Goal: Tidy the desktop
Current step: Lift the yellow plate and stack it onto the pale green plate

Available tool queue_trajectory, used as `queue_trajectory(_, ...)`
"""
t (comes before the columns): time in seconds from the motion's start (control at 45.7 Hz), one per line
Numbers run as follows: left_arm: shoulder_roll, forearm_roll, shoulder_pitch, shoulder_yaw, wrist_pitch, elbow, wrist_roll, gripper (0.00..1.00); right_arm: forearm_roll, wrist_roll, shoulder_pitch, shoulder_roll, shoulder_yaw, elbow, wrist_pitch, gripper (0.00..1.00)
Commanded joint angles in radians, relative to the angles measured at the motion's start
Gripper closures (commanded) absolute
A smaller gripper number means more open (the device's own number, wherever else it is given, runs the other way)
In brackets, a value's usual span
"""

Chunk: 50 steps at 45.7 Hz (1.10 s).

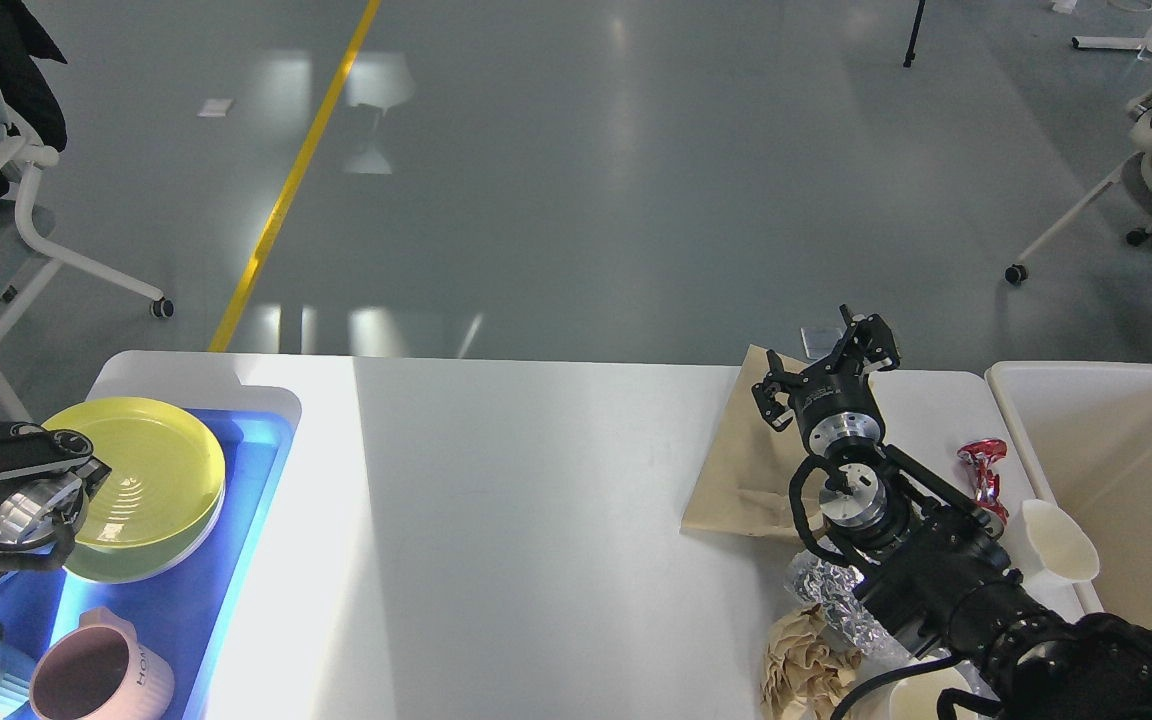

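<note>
We are setting the yellow plate onto the pale green plate in the blue tray at the left end of the desktop; our left gripper is sitting at its left rim, though we cannot tell whether the fingers are gripping it or already released. To finish well, we are wanting the stack centred and flat before letting go. Our right gripper is hovering spread and empty over the brown paper bag.

Head view; looking down over desktop
</note>
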Motion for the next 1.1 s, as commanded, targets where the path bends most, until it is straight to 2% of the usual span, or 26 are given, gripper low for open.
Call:
queue_trajectory(0.0,-0.017,0.0,0.028,-0.001,0.057,0.003,-0.005,1.0,0.0,0.0,0.0,0.0,0.0,0.0,0.001,0.0)
queue_trajectory(0.11,-0.022,0.0,0.037,-0.001,0.066,0.006,-0.02,1.0,-0.001,0.0,0.0,0.0,0.0,0.0,0.001,0.0)
queue_trajectory(0.285,-0.028,0.0,0.038,-0.001,0.068,0.02,-0.02,0.97,0.0,0.0,0.0,0.0,0.0,0.0,0.001,0.0)
queue_trajectory(0.745,-0.045,-0.002,0.055,0.0,0.066,0.049,-0.02,0.76,-0.001,0.0,0.0,0.0,0.0,0.0,0.001,0.0)
queue_trajectory(0.854,-0.049,-0.002,0.055,0.002,0.066,0.053,-0.02,0.65,-0.001,0.0,0.0,0.0,0.0,0.0,0.001,0.0)
queue_trajectory(1.073,-0.049,-0.015,0.054,0.0,0.047,0.047,-0.004,0.35,-0.001,0.0,0.0,0.0,0.0,0.0,0.001,0.0)
